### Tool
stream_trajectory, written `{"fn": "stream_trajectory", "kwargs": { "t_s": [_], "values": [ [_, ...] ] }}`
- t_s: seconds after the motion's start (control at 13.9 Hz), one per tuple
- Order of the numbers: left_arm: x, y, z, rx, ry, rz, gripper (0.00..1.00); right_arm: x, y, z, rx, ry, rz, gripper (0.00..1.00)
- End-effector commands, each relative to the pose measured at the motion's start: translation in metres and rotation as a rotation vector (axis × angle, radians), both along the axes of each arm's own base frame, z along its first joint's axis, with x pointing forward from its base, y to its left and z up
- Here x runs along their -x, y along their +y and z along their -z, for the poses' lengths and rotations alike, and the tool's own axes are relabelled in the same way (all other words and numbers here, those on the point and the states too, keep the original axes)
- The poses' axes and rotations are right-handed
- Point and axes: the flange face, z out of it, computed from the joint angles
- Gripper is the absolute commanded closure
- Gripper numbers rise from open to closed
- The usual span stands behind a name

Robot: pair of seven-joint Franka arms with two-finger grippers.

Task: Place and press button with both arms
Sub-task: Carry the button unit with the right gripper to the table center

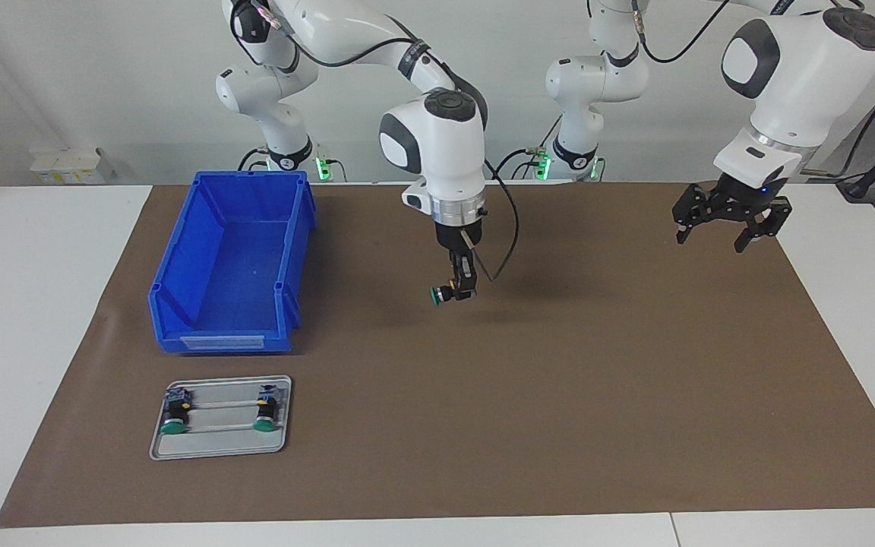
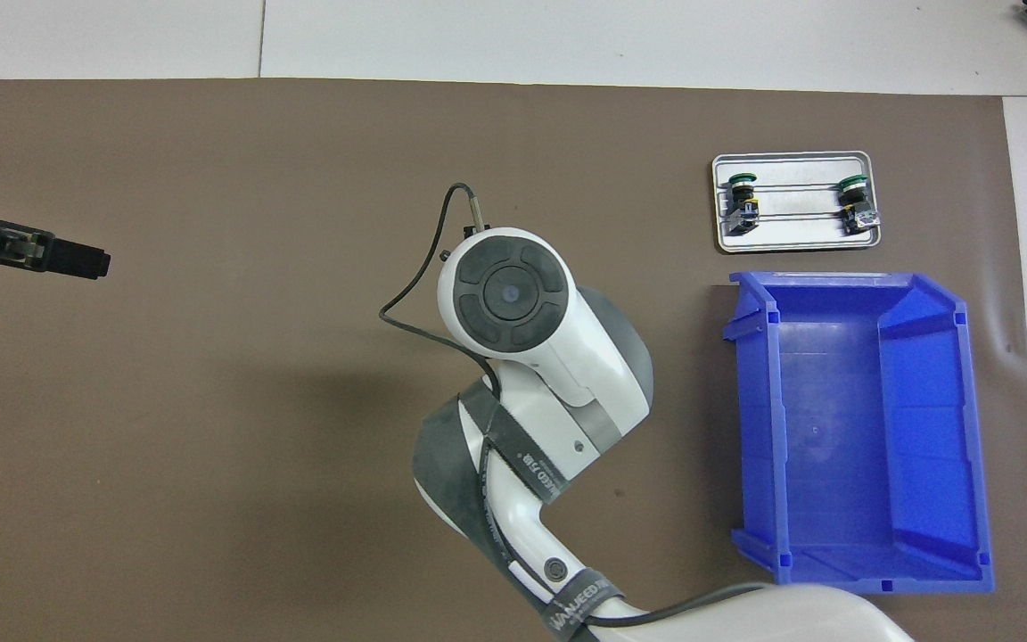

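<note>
My right gripper (image 1: 459, 292) hangs over the middle of the brown mat, shut on a button (image 1: 443, 294). The button lies sideways in the air, its green cap (image 1: 434, 296) turned toward the right arm's end of the table. In the overhead view the right arm's wrist hides both this gripper and the button. Two more buttons (image 1: 174, 416) (image 1: 264, 414) lie in a small metal tray (image 1: 217, 444), also visible as buttons (image 2: 743, 198) (image 2: 854, 201) from above. My left gripper (image 1: 712, 237) (image 2: 86, 260) waits open and empty above the mat at the left arm's end.
A blue bin (image 1: 179, 262) (image 2: 924, 419) stands empty at the right arm's end of the mat, nearer to the robots than the tray (image 2: 794, 234). The brown mat (image 1: 597, 395) covers most of the white table.
</note>
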Motion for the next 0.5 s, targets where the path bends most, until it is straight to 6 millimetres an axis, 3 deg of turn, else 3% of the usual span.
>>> {"fn": "stream_trajectory", "kwargs": {
  "t_s": [0.0,0.07,0.43],
  "values": [
    [0.012,0.013,0.003,-0.009,-0.015,0.071,0.00,0.000,0.050,0.023,-0.029,0.002,0.099,1.00],
    [0.013,0.013,0.005,-0.011,-0.013,0.099,0.00,0.003,0.069,0.030,-0.043,0.002,0.116,1.00],
    [0.017,0.020,0.010,-0.025,-0.023,0.204,0.00,0.032,0.119,0.067,-0.067,0.006,0.085,1.00]
  ]
}}
